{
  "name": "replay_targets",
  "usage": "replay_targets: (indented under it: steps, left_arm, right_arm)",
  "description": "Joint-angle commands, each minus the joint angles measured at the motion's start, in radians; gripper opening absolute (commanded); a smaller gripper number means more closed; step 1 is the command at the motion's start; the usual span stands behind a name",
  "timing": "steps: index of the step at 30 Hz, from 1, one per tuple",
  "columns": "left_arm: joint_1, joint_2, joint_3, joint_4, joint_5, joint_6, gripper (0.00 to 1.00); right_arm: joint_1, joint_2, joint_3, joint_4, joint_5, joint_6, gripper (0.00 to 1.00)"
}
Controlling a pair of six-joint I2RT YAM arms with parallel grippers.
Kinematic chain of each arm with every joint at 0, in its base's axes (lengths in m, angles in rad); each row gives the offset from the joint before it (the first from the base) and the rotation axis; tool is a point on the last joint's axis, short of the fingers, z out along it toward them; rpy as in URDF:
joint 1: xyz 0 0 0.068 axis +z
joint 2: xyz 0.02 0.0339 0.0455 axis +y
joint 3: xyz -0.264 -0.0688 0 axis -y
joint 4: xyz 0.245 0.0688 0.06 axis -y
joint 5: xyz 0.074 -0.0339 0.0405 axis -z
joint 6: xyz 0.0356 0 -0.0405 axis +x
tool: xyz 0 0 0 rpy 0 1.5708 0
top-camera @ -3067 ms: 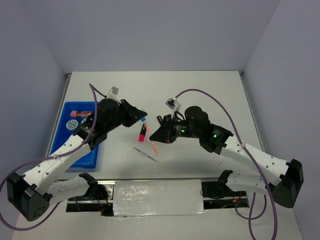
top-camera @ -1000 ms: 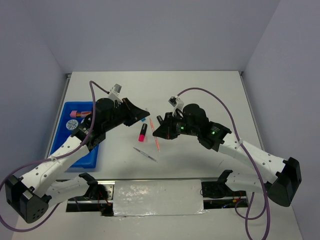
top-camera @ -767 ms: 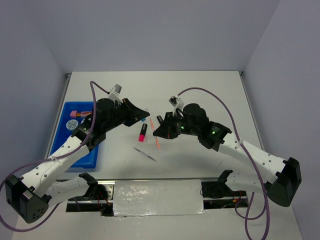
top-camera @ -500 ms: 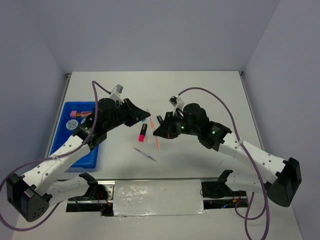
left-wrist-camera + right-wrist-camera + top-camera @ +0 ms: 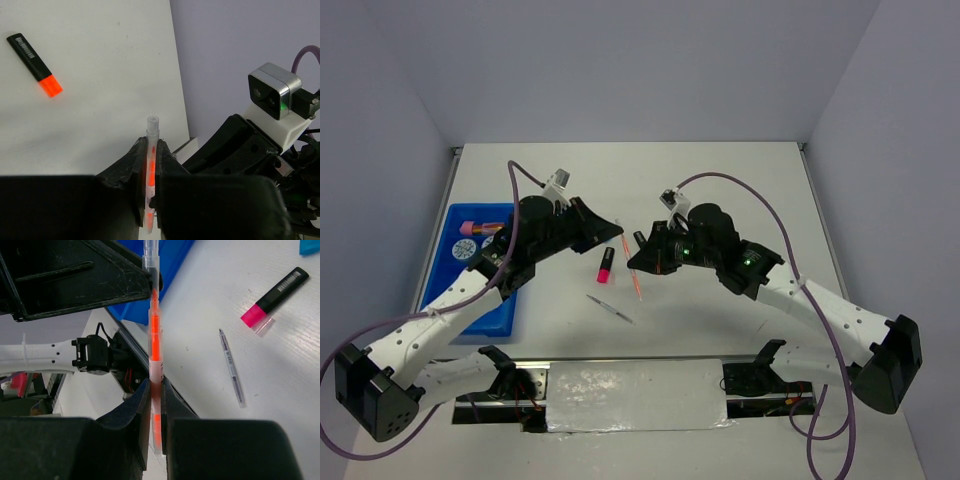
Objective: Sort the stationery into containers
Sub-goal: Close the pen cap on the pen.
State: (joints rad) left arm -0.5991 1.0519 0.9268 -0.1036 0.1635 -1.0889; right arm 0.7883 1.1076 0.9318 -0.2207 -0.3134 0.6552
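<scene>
Handover is unfolding above the middle of the table (image 5: 720, 190): the left gripper (image 5: 613, 232), which already had hold a second ago, is still pinching the far end of the orange pen (image 5: 636, 285). The right gripper (image 5: 638, 262) is still squeezing the barrel lower down, so the pen is hanging in mid-air between the two. By my read the left is getting ready to let go, leaving the pen with the right, while the pink highlighter (image 5: 605, 264) and thin clear pen (image 5: 611, 309) are lying on the table waiting.
</scene>
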Motion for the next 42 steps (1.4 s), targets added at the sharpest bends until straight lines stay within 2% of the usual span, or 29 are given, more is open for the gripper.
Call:
replay_targets:
  steps: [1, 7, 15, 21, 25, 27, 28, 30, 31, 36, 38, 39, 42]
  left_arm:
    - [-0.005, 0.010, -0.003, 0.048, 0.031, 0.029, 0.00]
    - [-0.014, 0.020, 0.003, 0.061, 0.047, 0.044, 0.00]
    - [-0.028, 0.034, -0.003, 0.084, 0.097, 0.076, 0.00]
    - [-0.067, 0.030, -0.016, 0.145, 0.137, 0.096, 0.00]
    - [-0.082, 0.031, 0.021, 0.144, 0.157, 0.135, 0.01]
    - [-0.082, 0.025, 0.058, 0.130, 0.160, 0.165, 0.10]
    - [-0.082, 0.016, 0.087, 0.107, 0.157, 0.199, 0.22]
    - [-0.082, 0.005, 0.115, 0.058, 0.156, 0.253, 0.34]
    - [-0.082, 0.003, 0.138, 0.042, 0.148, 0.265, 0.46]
    - [-0.082, 0.002, 0.158, 0.007, 0.133, 0.300, 0.53]
    - [-0.082, 0.008, 0.153, 0.019, 0.139, 0.294, 0.51]
    - [-0.082, 0.010, 0.152, 0.024, 0.142, 0.293, 0.43]
    - [-0.082, 0.013, 0.153, 0.028, 0.139, 0.296, 0.36]
  right_arm:
    - [-0.015, 0.017, 0.062, 0.017, -0.009, -0.008, 0.00]
    - [-0.044, 0.028, 0.073, 0.020, -0.023, 0.001, 0.00]
    - [-0.103, 0.063, 0.165, -0.009, -0.041, -0.035, 0.00]
    - [-0.146, 0.097, 0.200, 0.076, -0.053, -0.042, 0.00]
    - [-0.146, 0.107, 0.243, 0.139, -0.102, -0.115, 0.00]
    - [-0.144, 0.100, 0.236, 0.185, -0.147, -0.172, 0.00]
    - [-0.143, 0.095, 0.228, 0.187, -0.165, -0.190, 0.00]
    - [-0.143, 0.075, 0.217, 0.175, -0.158, -0.224, 0.00]
    - [-0.143, 0.069, 0.213, 0.169, -0.147, -0.232, 0.00]
    - [-0.143, 0.051, 0.213, 0.149, -0.148, -0.232, 0.00]
    - [-0.143, 0.043, 0.210, 0.147, -0.141, -0.232, 0.00]
    - [-0.143, 0.043, 0.210, 0.146, -0.141, -0.233, 0.00]
    - [-0.141, 0.035, 0.213, 0.152, -0.171, -0.230, 0.00]
